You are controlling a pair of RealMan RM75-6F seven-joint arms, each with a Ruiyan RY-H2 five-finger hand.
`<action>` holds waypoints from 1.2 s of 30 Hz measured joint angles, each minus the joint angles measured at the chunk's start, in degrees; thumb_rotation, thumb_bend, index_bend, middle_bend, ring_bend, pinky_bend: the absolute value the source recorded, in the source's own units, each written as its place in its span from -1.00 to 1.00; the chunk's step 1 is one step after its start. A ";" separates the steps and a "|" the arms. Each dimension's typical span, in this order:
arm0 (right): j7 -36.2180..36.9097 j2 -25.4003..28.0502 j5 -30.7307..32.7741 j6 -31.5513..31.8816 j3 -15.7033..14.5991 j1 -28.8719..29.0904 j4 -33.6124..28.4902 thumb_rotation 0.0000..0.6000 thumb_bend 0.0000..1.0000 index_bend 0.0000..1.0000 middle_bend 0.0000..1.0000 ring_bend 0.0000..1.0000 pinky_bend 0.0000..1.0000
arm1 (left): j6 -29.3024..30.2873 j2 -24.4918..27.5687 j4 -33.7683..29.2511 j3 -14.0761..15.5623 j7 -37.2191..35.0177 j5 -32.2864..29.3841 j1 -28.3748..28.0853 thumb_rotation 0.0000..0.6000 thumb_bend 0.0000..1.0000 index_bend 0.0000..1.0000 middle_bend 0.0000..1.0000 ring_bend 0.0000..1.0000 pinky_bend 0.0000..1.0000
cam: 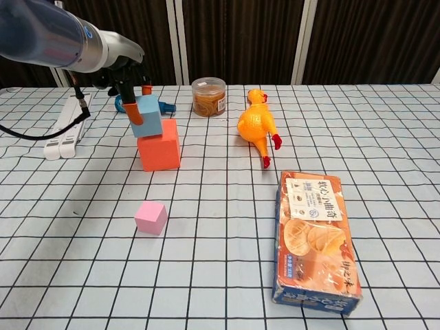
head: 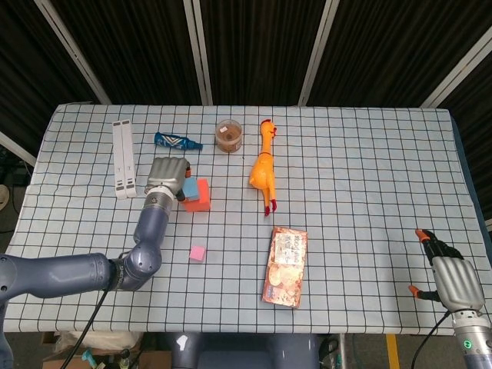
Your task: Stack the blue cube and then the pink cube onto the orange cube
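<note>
Between the orange-tipped fingers (cam: 128,113) of the left hand (head: 167,175) sat the blue cube (cam: 147,115), pinched and tilted, its lower edge at the top of the orange cube (cam: 159,145). At 6 o'clock from them lay the pink cube (cam: 151,217). Far at 4 o'clock, the right hand (head: 452,278) rested, fingers loosely apart, holding nothing.

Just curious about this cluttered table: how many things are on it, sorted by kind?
Cubes: 3 (blue cube, orange cube, pink cube)
Rubber chicken: 1
Snack box: 1
Jar: 1
Blue bottle: 1
White folded stand: 1
Total: 8
</note>
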 measured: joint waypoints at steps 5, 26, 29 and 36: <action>-0.09 -0.01 0.11 -0.04 0.01 0.02 0.03 1.00 -0.74 -0.89 -0.82 -0.63 -0.51 | -0.32 -0.41 0.57 0.01 -0.19 -0.03 -0.11 1.00 -0.04 -0.01 0.84 0.48 0.67; -0.15 -0.04 0.42 -0.13 0.05 0.05 0.16 1.00 -0.74 -0.89 -0.82 -0.63 -0.51 | -0.96 -0.96 1.67 0.05 0.08 -0.45 -0.76 1.00 -0.04 0.00 0.84 0.48 0.66; -0.16 -0.05 0.47 -0.10 0.09 0.06 0.18 1.00 -0.74 -0.89 -0.82 -0.63 -0.51 | -1.03 -1.08 1.77 0.12 0.23 -0.57 -0.88 1.00 -0.04 0.00 0.84 0.48 0.66; -0.17 -0.07 0.60 -0.18 0.08 0.06 0.24 1.00 -0.74 -0.89 -0.82 -0.63 -0.51 | -1.15 -1.44 2.27 0.26 0.18 -0.59 -0.96 1.00 -0.04 0.00 0.84 0.48 0.66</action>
